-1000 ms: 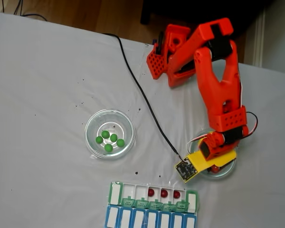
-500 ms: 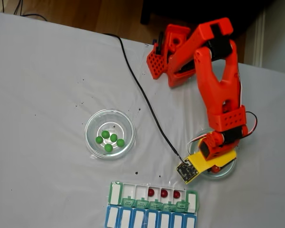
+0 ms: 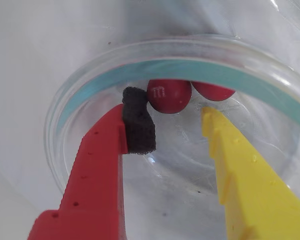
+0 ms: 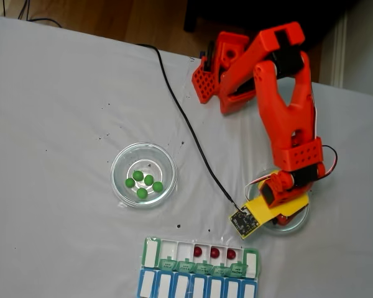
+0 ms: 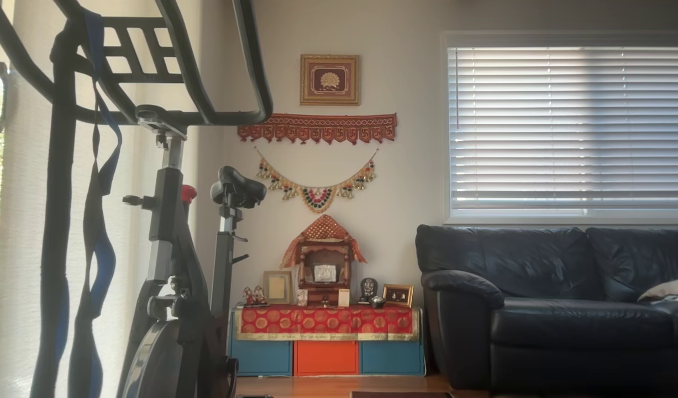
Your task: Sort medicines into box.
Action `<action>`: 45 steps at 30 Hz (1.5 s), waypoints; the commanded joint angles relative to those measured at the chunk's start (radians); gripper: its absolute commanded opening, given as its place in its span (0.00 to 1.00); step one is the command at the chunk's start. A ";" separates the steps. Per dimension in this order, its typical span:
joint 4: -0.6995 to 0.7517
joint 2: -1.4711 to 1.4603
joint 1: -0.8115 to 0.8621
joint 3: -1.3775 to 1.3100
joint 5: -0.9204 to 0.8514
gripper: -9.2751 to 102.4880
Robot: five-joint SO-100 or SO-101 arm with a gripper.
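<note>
Dish rim [image 3: 155, 50] (curved glass) walls the jaws in.

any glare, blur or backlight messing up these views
Wrist view: the glass dish rim throws reflections and smears the background, yet the red ball between the open gripper fingers stays sharp. Fixed view: soft, even light, slightly low detail, the pill organizer cropped at the bottom edge. Other view: bright window blinds leave the exercise bike in silhouette.

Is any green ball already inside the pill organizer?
No. In the fixed view the green row of the organizer holds three red balls, and all five green balls lie in the glass dish.
</note>
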 commanded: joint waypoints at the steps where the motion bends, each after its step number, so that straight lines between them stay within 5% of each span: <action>1: 0.012 0.026 0.003 -0.035 0.005 0.27; 26: 0.006 0.150 0.031 -0.002 -0.008 0.27; 45: -0.146 0.121 0.043 0.051 -0.048 0.23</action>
